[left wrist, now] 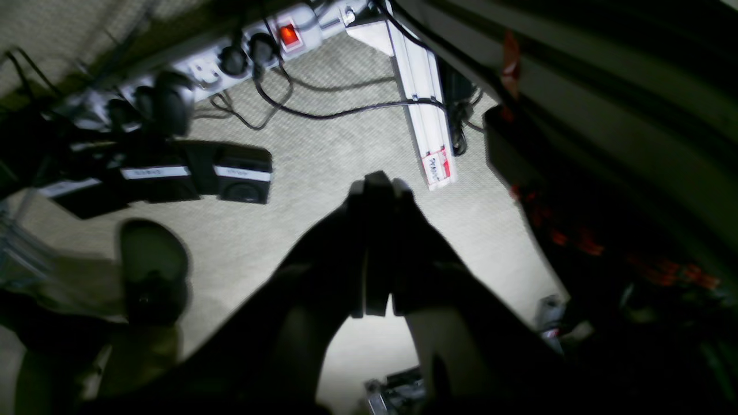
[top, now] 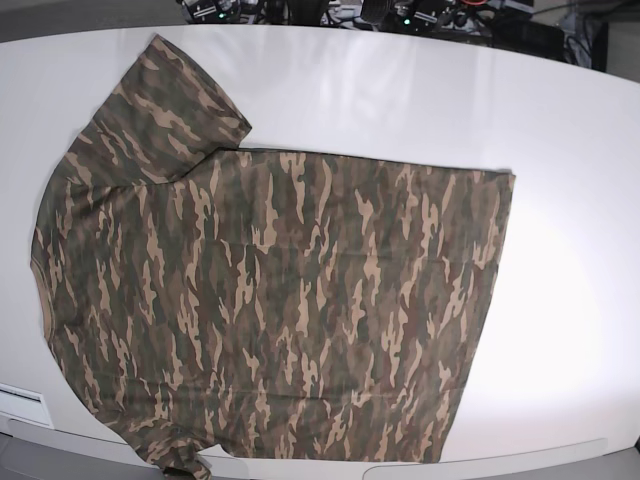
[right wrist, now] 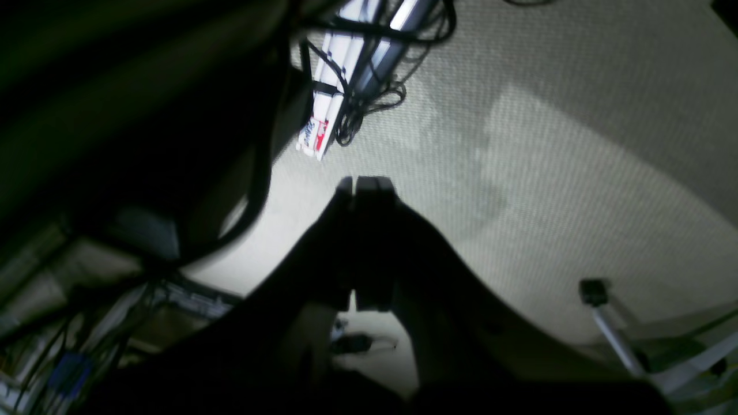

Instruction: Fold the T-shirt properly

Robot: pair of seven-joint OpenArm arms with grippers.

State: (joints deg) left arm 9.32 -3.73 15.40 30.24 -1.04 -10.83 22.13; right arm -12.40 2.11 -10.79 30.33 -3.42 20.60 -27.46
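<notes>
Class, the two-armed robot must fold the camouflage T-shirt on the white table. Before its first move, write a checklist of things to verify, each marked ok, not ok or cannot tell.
1. Camouflage-print cloth T-shirt lies spread flat on the white table: ok.
2. Upper sleeve lies flat and unfolded: ok.
3. Lower sleeve at the near table edge fully on the table: cannot tell, it runs out of view.
4. Left gripper free of cloth: ok, shut, holding nothing.
5. Right gripper free of cloth: ok, shut, holding nothing.
6. Grippers over the table: not ok, both wrist views show carpet floor.
</notes>
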